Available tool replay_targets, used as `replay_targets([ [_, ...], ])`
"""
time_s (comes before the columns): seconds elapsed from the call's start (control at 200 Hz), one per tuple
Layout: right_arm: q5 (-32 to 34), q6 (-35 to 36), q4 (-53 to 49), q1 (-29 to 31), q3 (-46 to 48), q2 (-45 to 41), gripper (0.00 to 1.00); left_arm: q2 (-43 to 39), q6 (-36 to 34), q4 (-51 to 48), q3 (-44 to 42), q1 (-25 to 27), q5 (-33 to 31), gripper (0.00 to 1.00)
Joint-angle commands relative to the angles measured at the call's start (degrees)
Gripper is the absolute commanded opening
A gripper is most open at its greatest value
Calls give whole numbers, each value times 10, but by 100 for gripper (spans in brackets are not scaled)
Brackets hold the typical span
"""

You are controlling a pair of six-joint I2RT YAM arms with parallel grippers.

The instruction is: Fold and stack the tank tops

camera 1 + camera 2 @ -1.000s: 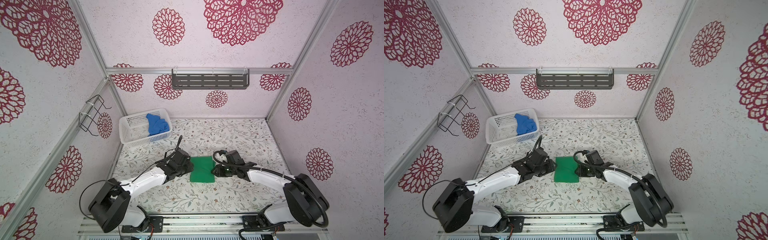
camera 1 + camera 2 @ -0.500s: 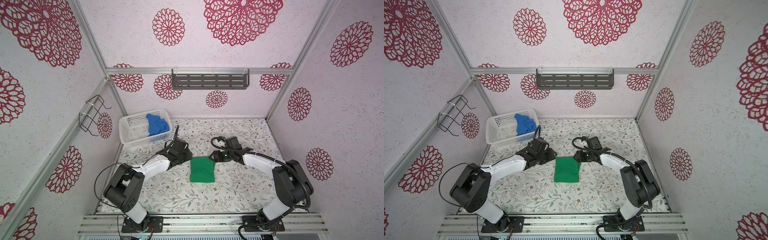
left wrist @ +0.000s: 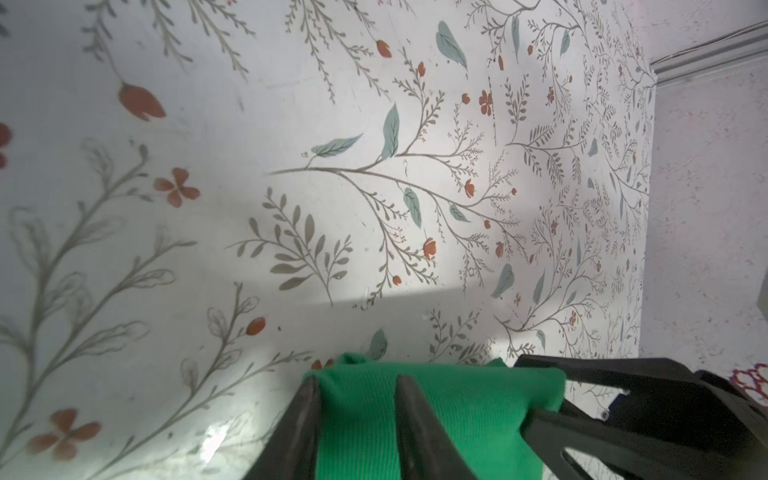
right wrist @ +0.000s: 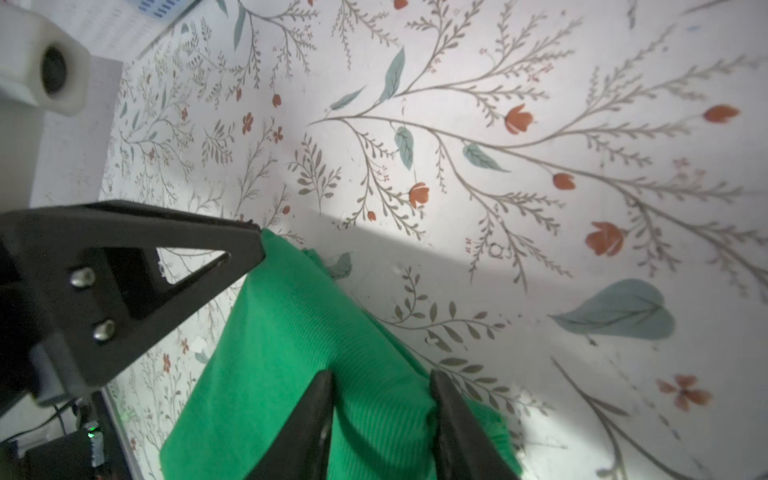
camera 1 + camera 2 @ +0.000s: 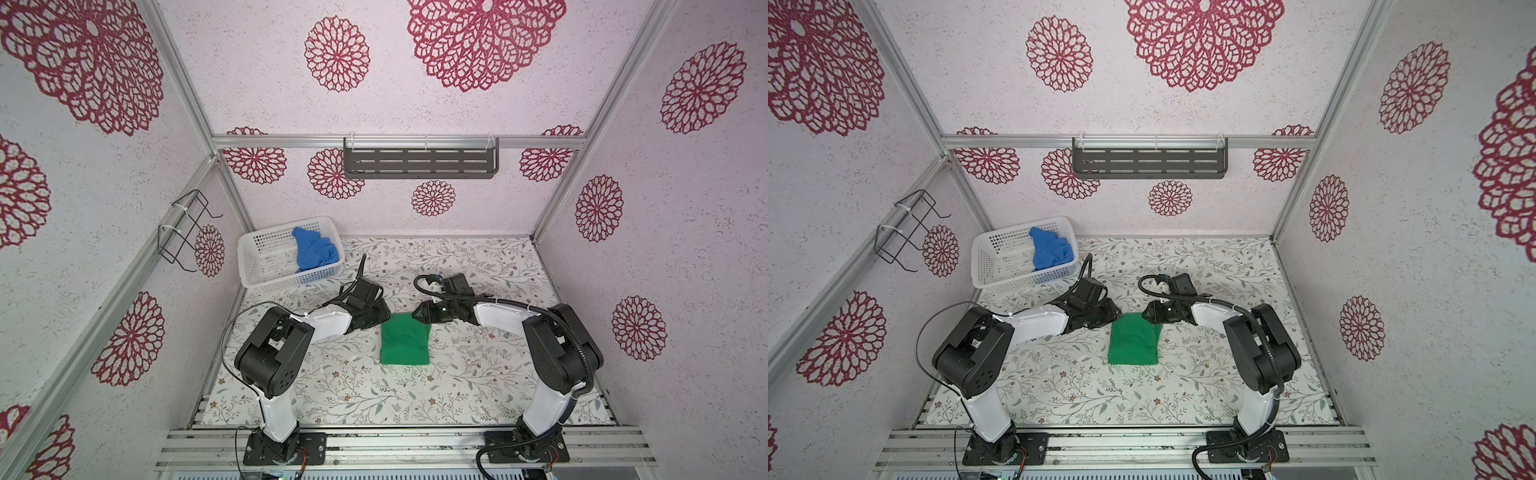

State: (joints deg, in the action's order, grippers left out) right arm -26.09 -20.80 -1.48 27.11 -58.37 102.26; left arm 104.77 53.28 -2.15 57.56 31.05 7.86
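Lying folded mid-table, one green tank top (image 5: 405, 343) has its far corners between the parted fingers of two grippers, left gripper (image 3: 355, 388) and right gripper (image 4: 380, 384); whether either pinches the cloth I cannot tell. One blue tank top (image 5: 313, 251) sits crumpled in one white basket (image 5: 266, 259).

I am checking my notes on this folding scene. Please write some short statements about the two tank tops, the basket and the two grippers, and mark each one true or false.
1. The green tank top lies folded on the floral table. True.
2. The blue tank top is stacked on the green one. False: it lies crumpled in the white basket.
3. The left gripper and the right gripper are both at the green top's far edge. True.
4. The basket stands at the table's near right corner. False: it stands at the far left corner.
5. The wall shelf holds a garment. False: nothing shows on it.
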Motion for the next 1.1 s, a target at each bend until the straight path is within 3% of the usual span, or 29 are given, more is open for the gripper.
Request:
replay_targets([
  [0.0, -21, -13, 20, 4, -5, -19, 28, 2, 0, 18, 5, -5, 4, 21],
  [0.05, -21, -17, 22, 5, -1, -26, 22, 0, 0, 16, 7, -4, 4, 16],
  [0.115, -21, -19, 21, 6, 2, -34, 17, -10, -3, 6, 8, -4, 1, 18],
  [0.24, -18, -22, 20, 7, 6, -44, 11, -50, -40, -46, 8, -6, -48, 51],
  [0.32, -18, -24, 21, 7, 7, -48, 6, -53, -40, -43, -2, -20, -44, 55],
  [0.621, -22, -31, 26, 11, 6, -52, 1, -3, -4, 17, -11, -15, 9, 37],
  [0.761, -23, -36, 29, 14, 6, -52, 0, 3, 1, 25, -11, -13, 15, 33],
  [0.966, 1, -48, 15, 23, 7, -80, 0, -27, -1, 4, -12, -6, 8, 1],
  [1.096, 20, -67, 15, 28, 30, -119, 0, -80, -10, -26, -17, 0, -9, 0],
])
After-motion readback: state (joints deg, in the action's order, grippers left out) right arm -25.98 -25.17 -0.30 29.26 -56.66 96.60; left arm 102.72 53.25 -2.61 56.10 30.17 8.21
